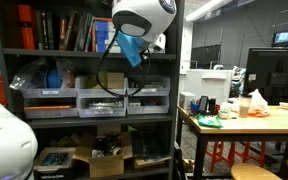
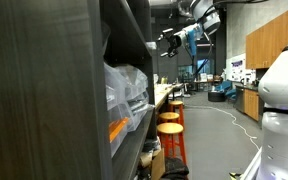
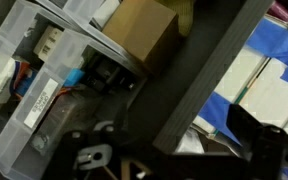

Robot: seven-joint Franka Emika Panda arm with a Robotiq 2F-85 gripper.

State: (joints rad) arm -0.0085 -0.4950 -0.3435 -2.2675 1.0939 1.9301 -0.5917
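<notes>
Clear plastic bin [image 3: 44, 80] on the dark shelf [image 3: 209, 90], low and left in the wrist view. Full of small parts, with red and blue bits inside and a white label on the front. Packed in next to more see-through bins of the same kind. Just beside it, toward the top of that view, a brown cardboard box [image 3: 144, 30]. Past the dark shelf board, blue and white things [image 3: 269, 70], too blurry to name.

Gripper [image 3: 174, 150] up in the air, facing the bin and the box, touching nothing. Jaws spread wide apart, with nothing held between them. Seen only as black shapes along the bottom edge of the wrist view.

In an exterior view, the same gripper [image 2: 172, 43] high up, out in front of the shelf, near its top. Above it, the white arm [image 1: 144, 15], with a blue wrap [image 1: 132, 45] hanging under it. Black cable [image 1: 114, 85] looping down in front of a row of clear bins [image 1: 99, 100] on the middle shelf. Books [image 1: 69, 30] on the top shelf. Off to the side, well apart from the gripper, a wooden table [image 1: 254, 122] with small things on it. Orange stools [image 2: 169, 125] in a line beside the shelf.
</notes>
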